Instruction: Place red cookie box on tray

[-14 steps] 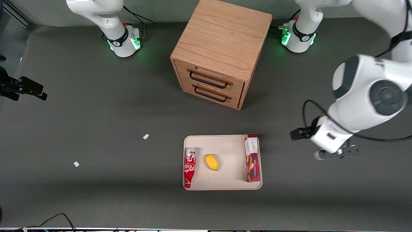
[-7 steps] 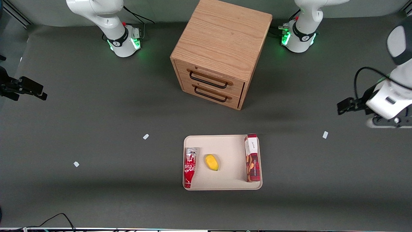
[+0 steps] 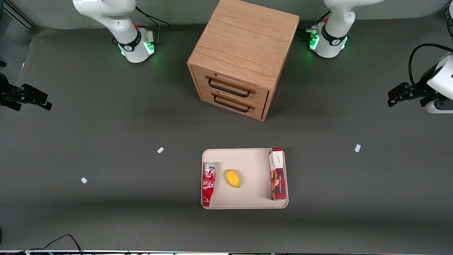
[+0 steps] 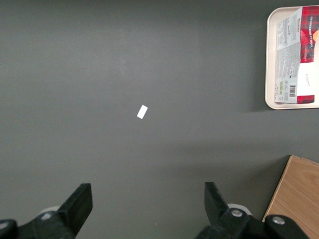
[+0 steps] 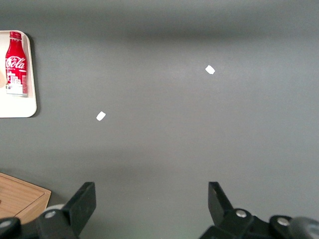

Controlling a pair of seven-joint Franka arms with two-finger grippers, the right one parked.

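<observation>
The red cookie box lies flat on the beige tray, along the tray's edge toward the working arm's end. Its white end panel points toward the drawer cabinet. My left gripper is high above the table at the working arm's end, well away from the tray and farther from the front camera than it. In the left wrist view the gripper is open and empty over bare mat. That view also shows the box lying on a corner of the tray.
A red-and-white soda bottle and a yellow fruit also lie on the tray. A wooden two-drawer cabinet stands farther from the camera than the tray. Small white tags lie on the mat.
My left gripper has moved away from the tray toward the working arm's end and farther from the front camera. The box, bottle and fruit have not moved.
</observation>
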